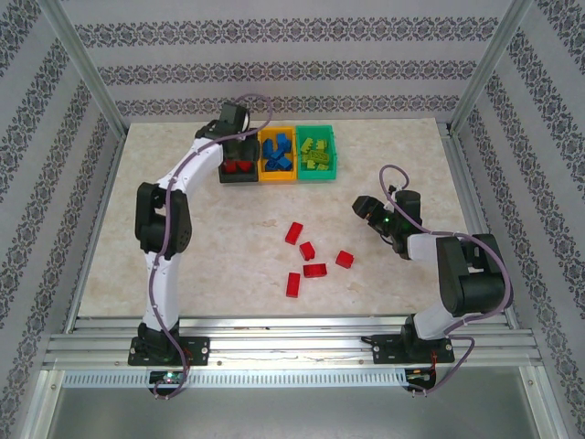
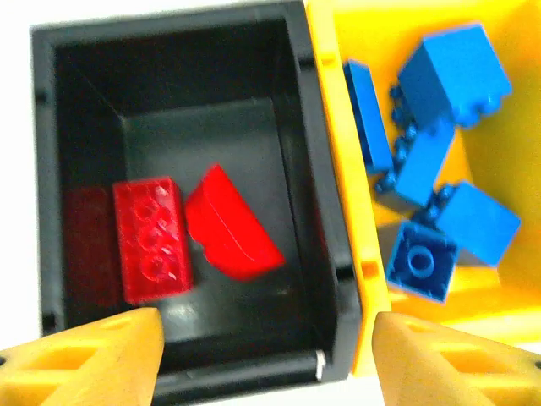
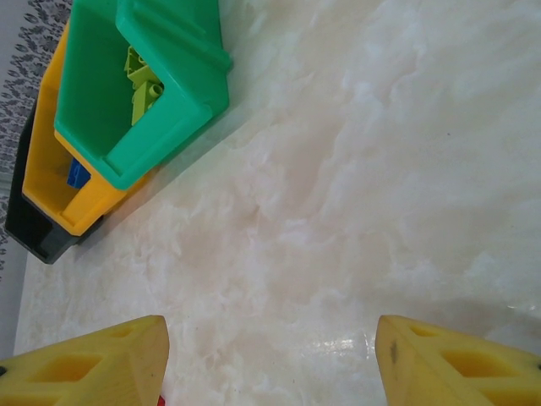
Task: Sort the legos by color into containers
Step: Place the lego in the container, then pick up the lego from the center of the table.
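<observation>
5 loose red legos [image 1: 314, 271] are lying left of the right gripper [image 1: 367, 208], which is hanging spread, empty and nearer. The left gripper [image 2: 266, 338] is hovering spread over the black bin [image 2: 308, 169].

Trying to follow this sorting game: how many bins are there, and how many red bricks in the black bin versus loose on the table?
Bins: 3 (black bin, orange-yellow bin, teal bin)
Red bricks in the black bin: 2
Red bricks loose on the table: 5
Total: 10 things, 7 of them red bricks
</observation>
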Controlling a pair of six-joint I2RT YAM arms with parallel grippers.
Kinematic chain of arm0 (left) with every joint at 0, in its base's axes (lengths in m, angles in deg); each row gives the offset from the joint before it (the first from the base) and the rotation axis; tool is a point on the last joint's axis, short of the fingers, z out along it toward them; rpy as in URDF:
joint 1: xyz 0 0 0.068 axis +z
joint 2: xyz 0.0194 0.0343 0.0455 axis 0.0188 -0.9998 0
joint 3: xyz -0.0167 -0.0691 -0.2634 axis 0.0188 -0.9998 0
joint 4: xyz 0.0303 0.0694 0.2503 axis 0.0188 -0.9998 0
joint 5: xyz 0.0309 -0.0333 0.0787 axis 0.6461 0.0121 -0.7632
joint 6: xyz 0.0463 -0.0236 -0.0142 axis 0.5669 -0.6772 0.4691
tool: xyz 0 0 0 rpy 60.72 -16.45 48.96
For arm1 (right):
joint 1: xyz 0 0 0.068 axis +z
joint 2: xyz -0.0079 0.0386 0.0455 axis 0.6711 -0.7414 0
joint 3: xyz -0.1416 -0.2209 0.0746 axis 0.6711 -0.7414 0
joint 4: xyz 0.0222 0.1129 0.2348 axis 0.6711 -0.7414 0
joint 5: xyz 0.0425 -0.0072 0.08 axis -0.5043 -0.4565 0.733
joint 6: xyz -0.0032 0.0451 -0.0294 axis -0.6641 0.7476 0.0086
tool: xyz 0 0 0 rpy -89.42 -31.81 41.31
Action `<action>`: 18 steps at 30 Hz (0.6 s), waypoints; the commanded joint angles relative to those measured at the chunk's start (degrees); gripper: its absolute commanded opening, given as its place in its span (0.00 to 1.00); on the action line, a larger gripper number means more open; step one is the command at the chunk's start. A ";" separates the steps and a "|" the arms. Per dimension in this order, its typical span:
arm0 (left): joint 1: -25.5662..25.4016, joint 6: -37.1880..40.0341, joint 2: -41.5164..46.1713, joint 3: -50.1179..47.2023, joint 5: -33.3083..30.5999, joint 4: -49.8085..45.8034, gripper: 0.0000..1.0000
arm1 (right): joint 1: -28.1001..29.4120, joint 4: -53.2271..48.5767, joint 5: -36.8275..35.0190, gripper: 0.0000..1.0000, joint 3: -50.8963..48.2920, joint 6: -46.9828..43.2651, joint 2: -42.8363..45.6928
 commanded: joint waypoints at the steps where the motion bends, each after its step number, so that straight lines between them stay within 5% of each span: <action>1: -1.24 -2.90 7.71 -10.87 5.63 8.27 0.66 | -0.70 2.39 1.83 0.66 0.54 1.09 -1.14; 10: -8.24 -4.65 17.32 -31.57 14.51 20.53 0.66 | -0.37 1.85 1.20 0.67 0.19 0.05 0.03; 18: -16.55 -4.57 15.65 -36.56 17.35 23.52 0.66 | -0.26 1.81 1.75 0.68 0.57 0.24 -0.81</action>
